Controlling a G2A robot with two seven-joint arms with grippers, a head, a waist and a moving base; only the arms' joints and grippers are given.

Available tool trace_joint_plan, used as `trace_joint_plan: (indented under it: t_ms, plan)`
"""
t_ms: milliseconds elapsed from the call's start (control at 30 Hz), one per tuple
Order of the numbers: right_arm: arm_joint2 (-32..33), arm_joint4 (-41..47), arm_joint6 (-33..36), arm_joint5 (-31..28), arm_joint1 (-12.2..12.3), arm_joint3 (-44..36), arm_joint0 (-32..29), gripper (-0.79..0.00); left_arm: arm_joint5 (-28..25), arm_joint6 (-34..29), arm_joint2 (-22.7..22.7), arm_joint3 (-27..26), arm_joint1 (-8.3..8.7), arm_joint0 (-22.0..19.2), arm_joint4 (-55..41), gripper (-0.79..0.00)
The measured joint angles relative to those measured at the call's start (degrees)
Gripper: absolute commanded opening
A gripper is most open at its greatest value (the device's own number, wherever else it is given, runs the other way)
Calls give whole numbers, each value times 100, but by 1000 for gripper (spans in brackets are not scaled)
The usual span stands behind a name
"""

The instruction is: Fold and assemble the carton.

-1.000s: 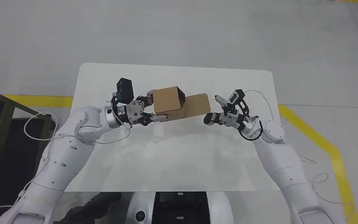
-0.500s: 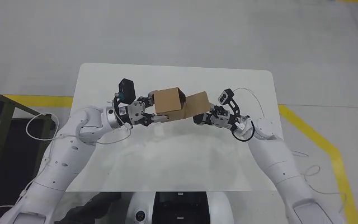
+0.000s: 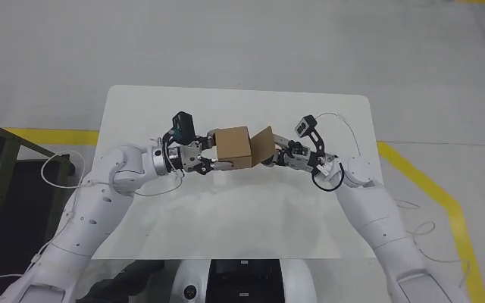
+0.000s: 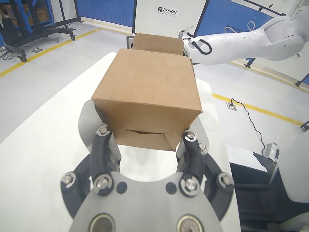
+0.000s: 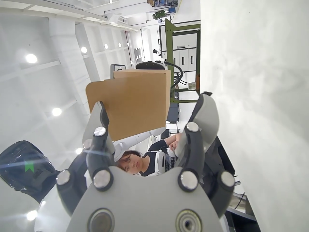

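Since a second ago my right gripper [image 5: 152, 102] has closed in on the flap [image 3: 263, 144], now tilted up. Its fingers [image 5: 94, 121] stand apart, with the flap against one. My left gripper [image 4: 142, 131] is clamped on the one carton's [image 4: 147, 83] closed end, over the table [image 3: 151, 114]. The left wrist view shows that end's curved slit [image 4: 143, 132], hidden from the top view.

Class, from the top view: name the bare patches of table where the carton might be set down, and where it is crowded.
Crowded: mid-table, where the left hand and right hand meet the carton. Bare: the table strip from the carton to the far edge, and the wider stretch from it to the robot-side edge.
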Motion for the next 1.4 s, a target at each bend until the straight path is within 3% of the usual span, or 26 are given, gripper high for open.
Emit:
trace_joint_plan:
  t_ms: [300,500,667,767,900,1400]
  plan:
    - [62,-403,-240,27,46,-378,-81,-145,49,-103,63,-1,-19,-28,152,-403]
    - [127,-687,-374,208,94,-628,-161,-231,67,-138,69,1,-24,-28,199,-406]
    - [138,-840,-445,350,119,-789,-214,-231,90,-151,66,-11,-29,-26,248,-406]
    - [148,-920,-486,390,132,-852,-234,-332,103,-140,63,-19,-32,-20,279,-409]
    - [163,-1001,-545,462,148,-923,-261,-394,99,-100,54,-16,-36,-8,286,-413]
    - [126,-1458,-913,651,188,-1403,-369,-406,166,-95,25,-70,-46,26,467,-406]
